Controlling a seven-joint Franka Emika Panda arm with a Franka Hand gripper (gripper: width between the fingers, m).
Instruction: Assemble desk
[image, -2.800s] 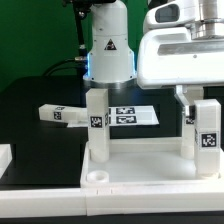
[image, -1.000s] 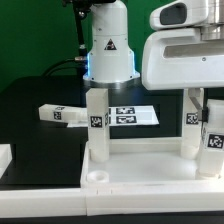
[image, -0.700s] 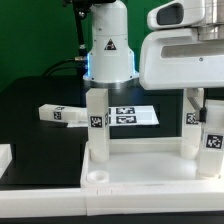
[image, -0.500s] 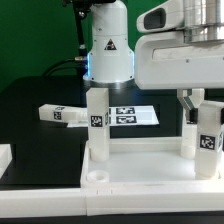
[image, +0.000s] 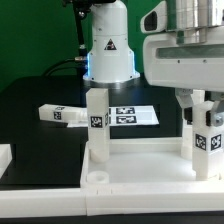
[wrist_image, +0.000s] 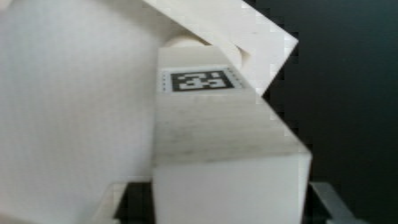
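Table (image: 25, 120): I see a black top carrying everything.
Desk panel (image: 140, 168): it lies flat on the table at the front of the exterior view, rim up. A round socket (image: 97, 178) sits open at its near corner on the exterior view's left.
Arm (image: 108, 50): its white base stands behind the panel, about mid-picture.
Gripper (image: 203, 106): it hangs over the panel's end on the exterior view's right, pointing down. As far as I can read it, the fingers are closed on an upright leg. In my wrist view that leg fills the space between them.
Marker board (image: 135, 116): it lies flat on the table between the arm's base and the panel.
Held leg (image: 206, 145) (wrist_image: 214, 130): it is upright with its tag facing the exterior camera. I cannot tell whether its foot is in a socket.
Left standing leg (image: 96, 125): it stands upright in the panel's far corner on the exterior view's left.
Right standing leg (image: 189, 135): it is upright, just beside the held leg.
Loose leg (image: 60, 115): it lies on its side on the table, apart from the panel.
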